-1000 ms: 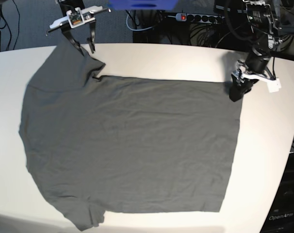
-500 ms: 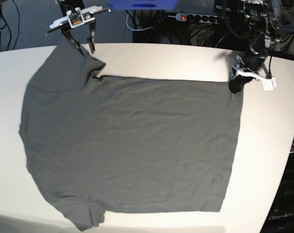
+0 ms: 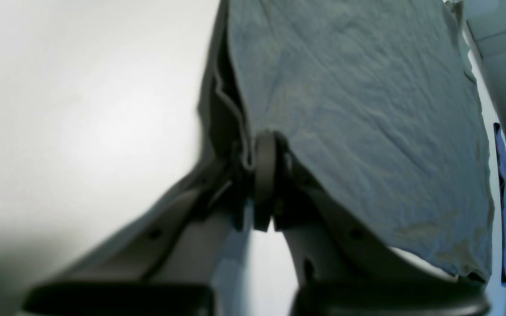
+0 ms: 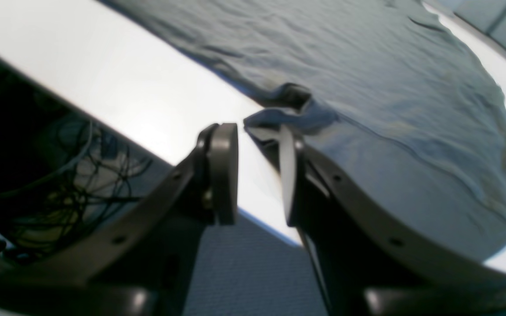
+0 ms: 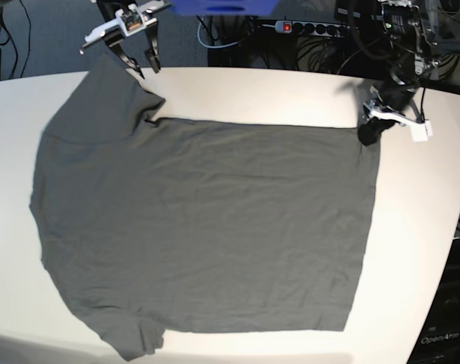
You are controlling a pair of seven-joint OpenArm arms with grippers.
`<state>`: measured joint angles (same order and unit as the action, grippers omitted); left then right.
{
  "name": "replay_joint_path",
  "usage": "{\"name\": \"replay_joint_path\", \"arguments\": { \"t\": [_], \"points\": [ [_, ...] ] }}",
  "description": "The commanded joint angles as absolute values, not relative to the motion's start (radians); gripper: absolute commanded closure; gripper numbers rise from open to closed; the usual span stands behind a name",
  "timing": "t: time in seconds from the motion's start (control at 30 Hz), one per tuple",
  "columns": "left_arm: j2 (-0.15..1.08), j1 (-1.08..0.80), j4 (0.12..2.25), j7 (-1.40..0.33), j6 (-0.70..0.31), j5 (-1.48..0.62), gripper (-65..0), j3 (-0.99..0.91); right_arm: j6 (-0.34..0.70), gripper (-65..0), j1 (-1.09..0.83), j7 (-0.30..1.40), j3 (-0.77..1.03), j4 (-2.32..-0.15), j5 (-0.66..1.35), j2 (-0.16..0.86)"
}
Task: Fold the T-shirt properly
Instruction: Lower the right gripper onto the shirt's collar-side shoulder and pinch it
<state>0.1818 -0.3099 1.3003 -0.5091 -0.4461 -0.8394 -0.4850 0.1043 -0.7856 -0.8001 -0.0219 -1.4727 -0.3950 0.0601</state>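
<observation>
The T-shirt [image 5: 203, 220] lies spread flat across the white worktop [image 5: 435, 227], filling most of the base view, nothing folded yet. At the upper right, the left pincer [image 5: 369, 133] is clamped on the shirt's hem corner — the wrist view shows the cloth edge pinched between its pads. At the upper left, the right pincer [image 5: 139, 64] hangs above the sleeve with its jaws apart, gripping nothing; the sleeve edge sits just past its tips. The step in hand looks like securing both far corners — next, the right pincer likely needs to drop and close on the sleeve before any lift
</observation>
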Motion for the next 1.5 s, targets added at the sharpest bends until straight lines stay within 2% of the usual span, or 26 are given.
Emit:
{"name": "replay_joint_path", "arguments": {
  "t": [0.0,0.13,0.37,0.57,1.47],
  "points": [
    [0.182,-0.334,1.280,-0.576,-0.392,-0.822,-2.2,-0.483,0.101,-17.0,-0.797,-0.822,-0.019,-1.488,-0.390,0.061],
    [0.182,-0.334,1.280,-0.576,-0.392,-0.822,-2.2,-0.483,0.101,-17.0,-0.782,-0.733,-0.021,-1.488,-0.395,0.065],
    [0.182,-0.346,1.285,-0.576,-0.392,-0.822,-2.2,-0.483,0.102,-17.6,-0.773,-0.682,-0.022,-1.488,-0.395,0.084],
    [0.182,-0.346,1.287,-0.576,-0.392,-0.822,-2.2,-0.483,0.102,-27.0,-0.759,-0.633,-0.024,-1.488,-0.397,0.085],
    [0.182,-0.348,1.288,-0.576,-0.394,-0.822,-2.2,-0.483,0.102,-27.4,-0.682,-0.573,-0.024,-1.465,-0.395,0.084]
  ]
}}
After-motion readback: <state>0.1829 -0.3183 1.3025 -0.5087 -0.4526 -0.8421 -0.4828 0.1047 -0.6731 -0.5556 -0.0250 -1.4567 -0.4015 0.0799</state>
